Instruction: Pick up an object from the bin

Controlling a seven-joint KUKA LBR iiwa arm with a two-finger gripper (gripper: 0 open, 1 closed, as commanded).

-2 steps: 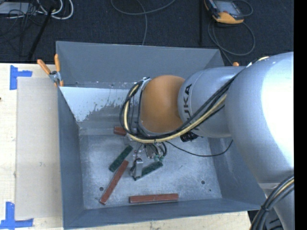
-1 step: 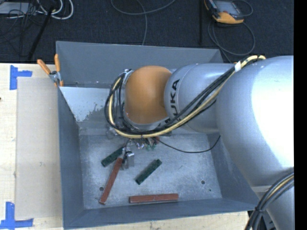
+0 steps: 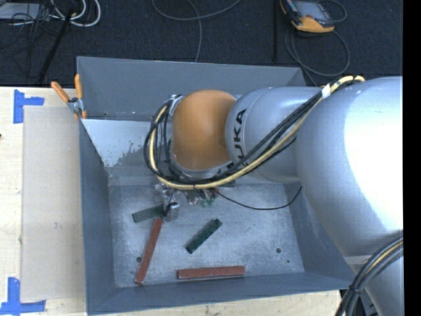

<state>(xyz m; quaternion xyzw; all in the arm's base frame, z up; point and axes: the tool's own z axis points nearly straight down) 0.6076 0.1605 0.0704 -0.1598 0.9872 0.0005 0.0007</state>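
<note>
Arm: I see it reaching into the grey bin (image 3: pixel 96 242) from the right.
End effector (image 3: pixel 169 205): low at the floor's left-centre; I cannot tell whether it is spread or pressed together.
Nearest thing: a dark green flat strip (image 3: pixel 146 214), just beside it on the left.
Brown stick (image 3: pixel 149 247): slants from the end effector toward the front-left.
Others: green bar (image 3: pixel 203 236) mid-floor; reddish bar (image 3: pixel 210 272) by the front wall.

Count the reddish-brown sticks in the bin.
2. One slanted stick lies at the left; one flat stick lies along the bin's front wall. The arm may hide others.
</note>
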